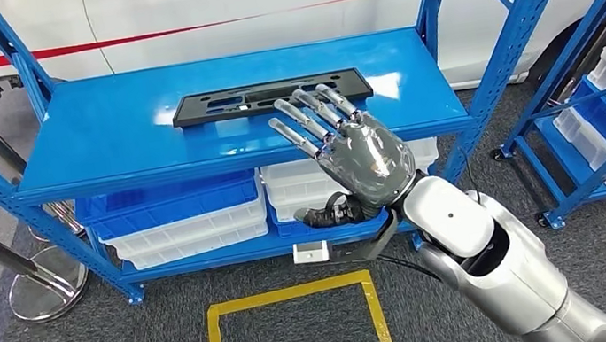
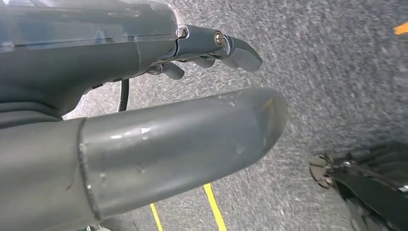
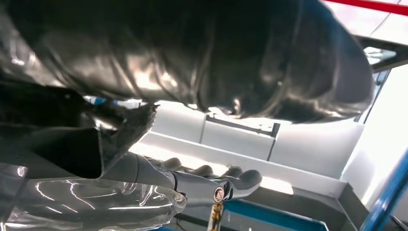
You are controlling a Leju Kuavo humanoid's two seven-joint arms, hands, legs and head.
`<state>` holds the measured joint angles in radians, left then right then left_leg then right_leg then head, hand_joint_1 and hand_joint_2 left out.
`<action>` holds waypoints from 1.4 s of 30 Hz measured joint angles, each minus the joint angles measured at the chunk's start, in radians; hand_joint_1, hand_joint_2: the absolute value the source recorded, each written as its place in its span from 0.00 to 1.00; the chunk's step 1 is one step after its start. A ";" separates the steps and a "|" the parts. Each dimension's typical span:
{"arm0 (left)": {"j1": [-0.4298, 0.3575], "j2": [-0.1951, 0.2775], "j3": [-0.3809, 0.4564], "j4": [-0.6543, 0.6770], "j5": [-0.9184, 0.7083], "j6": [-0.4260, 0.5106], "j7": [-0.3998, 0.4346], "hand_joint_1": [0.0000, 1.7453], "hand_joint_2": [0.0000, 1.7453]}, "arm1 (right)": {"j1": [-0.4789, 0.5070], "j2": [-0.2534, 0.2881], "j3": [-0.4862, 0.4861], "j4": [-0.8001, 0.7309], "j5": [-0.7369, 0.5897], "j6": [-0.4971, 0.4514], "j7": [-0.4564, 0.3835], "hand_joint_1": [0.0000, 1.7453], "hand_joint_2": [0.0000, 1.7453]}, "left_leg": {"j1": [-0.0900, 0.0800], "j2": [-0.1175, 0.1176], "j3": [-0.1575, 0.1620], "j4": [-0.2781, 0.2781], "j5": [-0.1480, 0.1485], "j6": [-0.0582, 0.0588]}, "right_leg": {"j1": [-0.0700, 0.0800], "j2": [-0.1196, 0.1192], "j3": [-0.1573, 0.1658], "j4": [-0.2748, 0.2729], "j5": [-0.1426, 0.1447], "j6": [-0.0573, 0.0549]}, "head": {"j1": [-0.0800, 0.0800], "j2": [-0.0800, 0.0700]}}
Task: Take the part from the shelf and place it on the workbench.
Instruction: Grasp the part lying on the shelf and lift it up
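The part (image 1: 271, 98) — a long, flat black piece — is seen lying on the top board of the blue shelf (image 1: 98, 137), near its middle. The right hand (image 1: 349, 142) is held over the board's front edge, fingers spread and straight, their tips above the part's near side — nothing is grasped. The left hand (image 2: 144, 125) is seen above grey carpet, empty, fingers loosely extended.

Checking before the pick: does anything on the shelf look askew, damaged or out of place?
Nothing stands out. The black part lies flat on the blue shelf, roughly parallel to its front edge. The right robot hand reaches toward it with fingers spread, holding nothing.
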<state>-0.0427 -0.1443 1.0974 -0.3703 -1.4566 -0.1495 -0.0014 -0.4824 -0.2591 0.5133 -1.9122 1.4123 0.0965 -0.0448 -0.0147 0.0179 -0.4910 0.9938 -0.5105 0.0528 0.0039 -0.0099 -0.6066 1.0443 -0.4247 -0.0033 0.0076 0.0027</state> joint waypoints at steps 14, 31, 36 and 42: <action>0.001 -0.004 0.004 0.000 -0.007 0.000 -0.002 0.00 0.00 | 0.005 -0.004 0.005 0.000 -0.003 0.005 0.000 0.00 0.00 | 0.030 -0.011 -0.140 0.107 0.070 -0.061 | -0.021 0.020 0.095 -0.038 -0.079 -0.005 | -0.001 0.000; -0.003 -0.010 0.018 0.004 -0.025 0.005 -0.005 0.00 0.00 | 0.014 -0.006 0.003 0.002 -0.010 0.025 0.000 0.00 0.00 | 0.007 -0.016 -0.016 0.016 -0.001 -0.006 | 0.012 0.008 -0.034 -0.001 0.008 -0.027 | 0.002 0.000; -0.008 -0.010 0.023 0.005 -0.029 0.006 -0.006 0.00 0.00 | 0.019 -0.006 0.000 0.002 -0.012 0.026 -0.001 0.00 0.00 | 0.009 -0.013 -0.027 0.077 -0.002 -0.031 | 0.004 0.010 0.014 -0.053 0.006 -0.042 | 0.006 0.000; -0.005 -0.010 0.024 0.006 -0.033 0.007 -0.007 0.00 0.00 | 0.046 -0.006 -0.008 0.004 -0.022 0.028 -0.001 0.00 0.00 | 0.031 -0.014 -0.185 0.256 -0.060 -0.065 | -0.010 0.013 0.061 -0.057 -0.032 -0.030 | 0.006 0.000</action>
<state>-0.0479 -0.1546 1.1210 -0.3643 -1.4900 -0.1429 -0.0087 -0.4365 -0.2655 0.5055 -1.9078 1.3903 0.1248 -0.0454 0.0167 0.0038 -0.6756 1.2493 -0.5701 -0.0122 -0.0058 0.0033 -0.5461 0.9876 -0.4568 -0.0333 0.0138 0.0027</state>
